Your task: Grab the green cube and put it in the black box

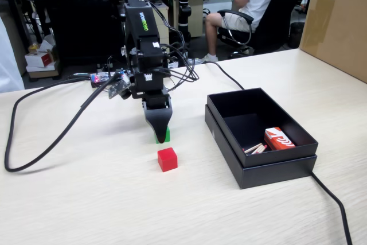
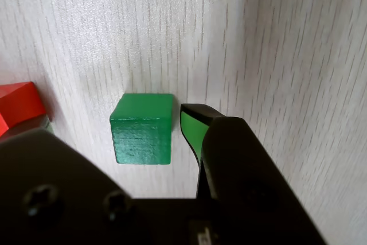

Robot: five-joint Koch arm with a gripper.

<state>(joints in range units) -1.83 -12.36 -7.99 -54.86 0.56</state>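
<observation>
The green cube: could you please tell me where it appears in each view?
Fixed view: the green cube sits left of centre, mostly hidden behind the gripper.
Wrist view: centre-left, beside the gripper's green-lined finger.
Shared landmark: the red cube, at the wrist view's left edge.

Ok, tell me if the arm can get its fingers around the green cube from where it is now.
Probably yes. The gripper is down at the table with the green cube beside its green-tipped finger, nothing covering it. The red cube sits apart, clear of the grasp. Only one finger shows clearly, so I can't confirm the opening.
</observation>
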